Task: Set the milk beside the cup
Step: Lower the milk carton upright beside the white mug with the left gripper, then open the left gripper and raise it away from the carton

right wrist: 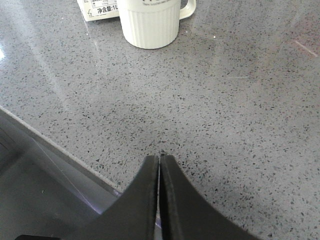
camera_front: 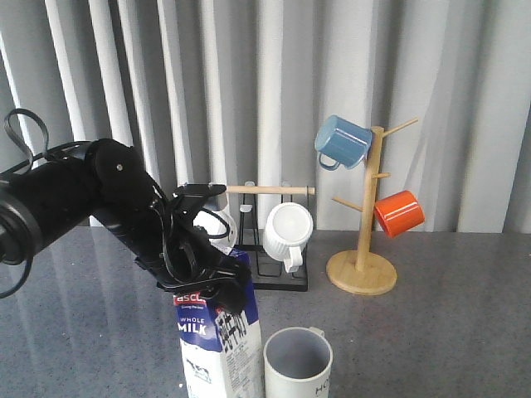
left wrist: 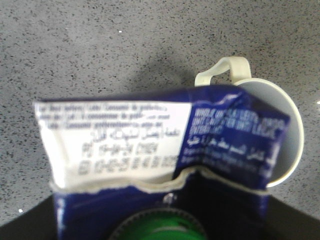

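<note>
the left hand (camera_front: pixel 217 286) reaches in from the left edge of the grey speckled tabletop (camera_front: pixel 448 332), its black fingers opening around the top of the milk (camera_front: pixel 217 344). the carton stands upright at the front edge, a little left of the middle, its blue and white face reading "whole milk". from the left wrist the crumpled blue top fold and the green cap (left wrist: pixel 157 227) show close up, with the cup's rim beyond. the cup (camera_front: pixel 298 365) stands just right of the carton at the same front edge; whether they touch cannot be told. it is off-white with a grey inside. behind them, toward the back edge, a black rack (camera_front: pixel 278 269) with a wooden bar holds a white ribbed mug (camera_front: pixel 287 234). further right a wooden mug tree (camera_front: pixel 365 249) carries a blue mug (camera_front: pixel 342 141) up high and an orange mug (camera_front: pixel 399 213) lower. the right hand (right wrist: pixel 159 165) hovers over bare tabletop well apart from the cup, its fingers pressed together on nothing.
</note>
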Robot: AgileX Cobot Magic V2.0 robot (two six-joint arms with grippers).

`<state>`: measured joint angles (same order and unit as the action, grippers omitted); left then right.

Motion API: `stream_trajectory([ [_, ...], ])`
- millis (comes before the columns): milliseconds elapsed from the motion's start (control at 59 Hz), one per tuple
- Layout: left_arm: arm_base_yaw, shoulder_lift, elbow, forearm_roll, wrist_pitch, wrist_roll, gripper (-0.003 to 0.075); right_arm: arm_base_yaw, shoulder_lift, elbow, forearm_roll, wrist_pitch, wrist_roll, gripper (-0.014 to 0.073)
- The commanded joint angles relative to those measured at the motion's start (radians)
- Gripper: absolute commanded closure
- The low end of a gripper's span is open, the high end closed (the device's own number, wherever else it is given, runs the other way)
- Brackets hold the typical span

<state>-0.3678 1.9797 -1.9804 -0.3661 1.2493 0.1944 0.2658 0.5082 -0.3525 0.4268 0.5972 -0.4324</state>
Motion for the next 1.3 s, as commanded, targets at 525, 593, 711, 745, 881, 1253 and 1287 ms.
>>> stream_trajectory([
  [525, -0.003, -0.143, -0.027, -0.034, 0.002, -0.032, 0.0157, -0.001, 0.003, -0.028, 0.017, -0.056, 0.002, 0.0597],
  [593, -0.003, -0.156, -0.027, -0.033, 0.002, -0.032, 0.0157, -0.001, 0.003, -0.028, 0.017, -0.056, 0.002, 0.0597],
  [711, -0.003, -0.19, -0.027, -0.032, 0.002, -0.032, 0.0157, -0.001, 0.003, -0.028, 0.017, -0.057, 0.002, 0.0597],
  [745, -0.003, -0.201, -0.027, -0.03, 0.002, -0.032, 0.0157, -0.001, 0.003, -0.028, 0.017, -0.057, 0.002, 0.0597],
  [881, -0.003, -0.258, -0.027, -0.003, 0.002, -0.032, 0.0157, -0.001, 0.003, -0.028, 0.017, -0.058, 0.002, 0.0597],
  [1253, -0.003, -0.473, -0.027, 0.151, 0.002, -0.071, 0.0184, -0.001, 0.003, -0.028, 0.016, -0.107, 0.002, 0.0597],
  [1287, -0.003, -0.492, -0.027, 0.17, 0.002, -0.081, 0.0196, -0.001, 0.003, -0.028, 0.016, -0.126, 0.003, 0.0597],
])
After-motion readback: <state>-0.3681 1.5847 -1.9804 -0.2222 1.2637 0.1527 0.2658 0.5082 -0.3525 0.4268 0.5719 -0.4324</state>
